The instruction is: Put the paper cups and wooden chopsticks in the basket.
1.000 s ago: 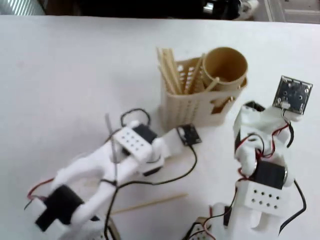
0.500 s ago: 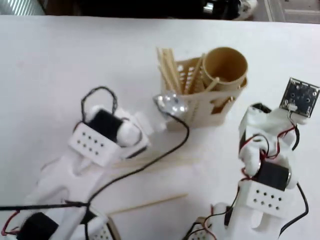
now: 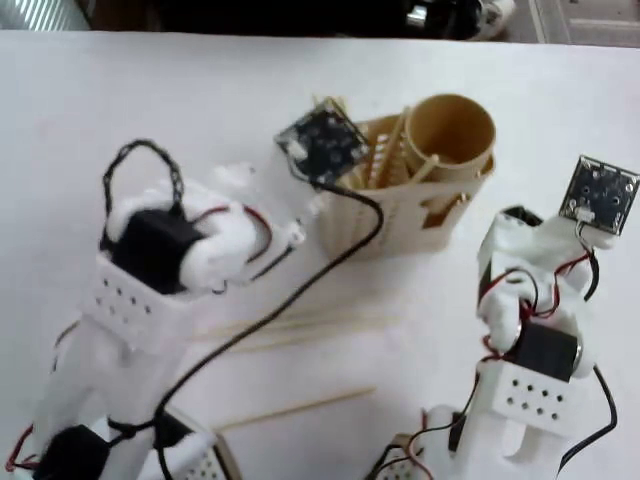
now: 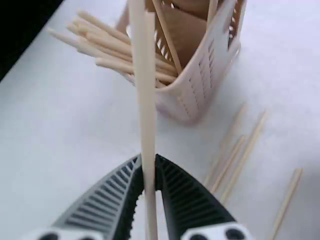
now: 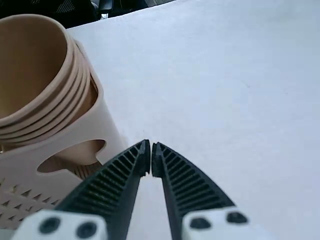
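Observation:
My left gripper (image 4: 149, 170) is shut on a wooden chopstick (image 4: 144, 85), which points toward the beige slotted basket (image 4: 200, 75). Several chopsticks (image 4: 100, 45) stick out of the basket's near end. In the high view the left arm (image 3: 180, 250) stands raised just left of the basket (image 3: 400, 215), which holds a stack of paper cups (image 3: 450, 135) and chopsticks (image 3: 345, 140). Loose chopsticks (image 3: 300, 325) lie on the table in front of the basket, and one more (image 3: 295, 408) lies nearer the arms. My right gripper (image 5: 150, 157) is shut on nothing, close beside the basket (image 5: 60, 165) and cups (image 5: 35, 85).
The right arm (image 3: 530, 330) stands right of the basket. A black cable (image 3: 300, 290) from the left arm hangs over the loose chopsticks. The white table (image 3: 150, 90) has free room at the far left and behind the basket.
The left arm has risen from the table and swung left and up, bringing its wrist toward the basket's left end. Chopsticks it covered now show. The right arm has barely shifted.

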### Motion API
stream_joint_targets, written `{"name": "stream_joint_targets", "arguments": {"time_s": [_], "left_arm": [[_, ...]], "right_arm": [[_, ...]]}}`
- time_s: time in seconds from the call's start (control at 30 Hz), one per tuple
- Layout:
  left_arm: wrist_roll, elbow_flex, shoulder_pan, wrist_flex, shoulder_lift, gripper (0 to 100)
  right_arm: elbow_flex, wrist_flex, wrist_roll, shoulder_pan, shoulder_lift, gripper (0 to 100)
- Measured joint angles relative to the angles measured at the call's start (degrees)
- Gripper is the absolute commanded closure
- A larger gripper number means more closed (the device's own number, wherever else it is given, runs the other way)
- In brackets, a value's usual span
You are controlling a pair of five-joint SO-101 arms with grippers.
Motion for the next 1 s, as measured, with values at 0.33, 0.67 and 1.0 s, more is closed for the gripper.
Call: {"name": "stream_joint_targets", "arguments": {"time_s": [0.33, 0.67, 1.0], "left_arm": [[7.4, -8.5, 2.2, -17.8, 0.0, 98], [11.0, -8.6, 2.6, -38.9, 5.4, 98], [14.3, -8.6, 3.0, -56.3, 19.5, 98]], "right_arm": [[0.0, 0.0, 0.0, 0.0, 0.0, 98.1], [0.0, 0.0, 0.0, 0.0, 0.0, 98.1], [0.0, 0.0, 0.0, 0.0, 0.0, 98.1]]}}
